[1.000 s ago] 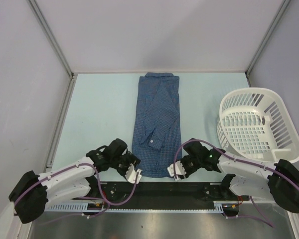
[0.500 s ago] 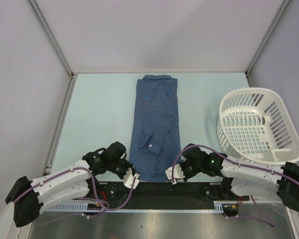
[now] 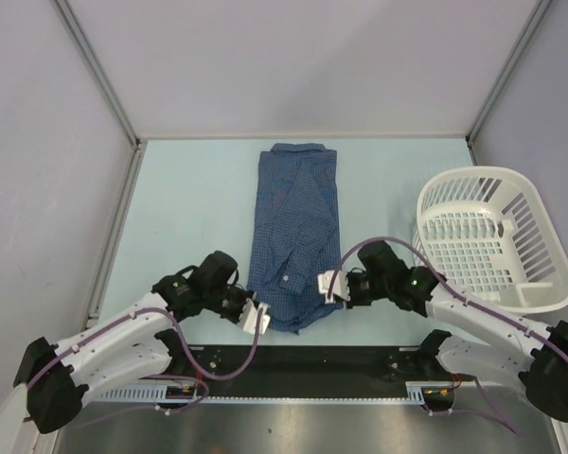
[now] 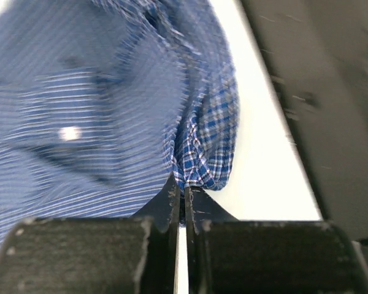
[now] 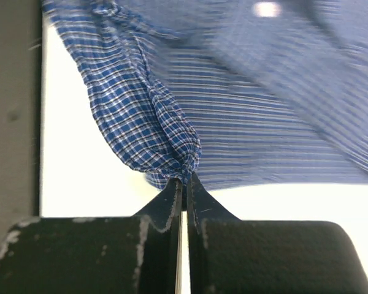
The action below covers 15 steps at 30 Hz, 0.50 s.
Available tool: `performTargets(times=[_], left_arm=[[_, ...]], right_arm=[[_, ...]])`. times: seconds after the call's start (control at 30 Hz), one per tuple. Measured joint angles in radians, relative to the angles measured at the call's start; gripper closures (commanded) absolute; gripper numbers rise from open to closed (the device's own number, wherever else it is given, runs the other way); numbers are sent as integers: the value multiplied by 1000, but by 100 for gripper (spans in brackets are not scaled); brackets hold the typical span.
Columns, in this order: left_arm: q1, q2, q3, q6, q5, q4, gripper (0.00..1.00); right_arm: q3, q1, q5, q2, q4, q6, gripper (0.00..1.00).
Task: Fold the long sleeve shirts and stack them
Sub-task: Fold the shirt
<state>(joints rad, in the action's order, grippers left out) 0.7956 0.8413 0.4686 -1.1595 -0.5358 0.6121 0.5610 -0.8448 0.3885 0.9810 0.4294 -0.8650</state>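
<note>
A blue checked long sleeve shirt (image 3: 295,227) lies folded lengthwise down the middle of the table, collar at the far end. Its near hem is bunched and raised. My left gripper (image 3: 257,315) is shut on the hem's left corner, and the wrist view shows the checked cloth (image 4: 202,153) pinched between the black fingertips (image 4: 183,191). My right gripper (image 3: 329,285) is shut on the hem's right corner, where the cloth (image 5: 153,135) gathers into the fingertips (image 5: 184,181). A white button (image 3: 290,278) shows on the sleeve cuff.
A white slatted laundry basket (image 3: 492,236) stands tilted at the right side of the table. The black base rail (image 3: 303,364) runs along the near edge. Grey walls close in the table at left, right and back.
Both grippers have shut on the near hem corners and moved away from the table edge, lifting and bunching the hem. The right gripper has travelled farther.
</note>
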Motion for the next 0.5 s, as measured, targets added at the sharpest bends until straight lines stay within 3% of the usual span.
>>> performTargets(times=[0.23, 0.5], left_arm=[[-177, 221, 257, 12, -83, -21, 100], [-399, 690, 685, 15, -123, -47, 100]], right_arm=[[230, 210, 129, 148, 2, -38, 100], [624, 459, 263, 594, -35, -107, 100]])
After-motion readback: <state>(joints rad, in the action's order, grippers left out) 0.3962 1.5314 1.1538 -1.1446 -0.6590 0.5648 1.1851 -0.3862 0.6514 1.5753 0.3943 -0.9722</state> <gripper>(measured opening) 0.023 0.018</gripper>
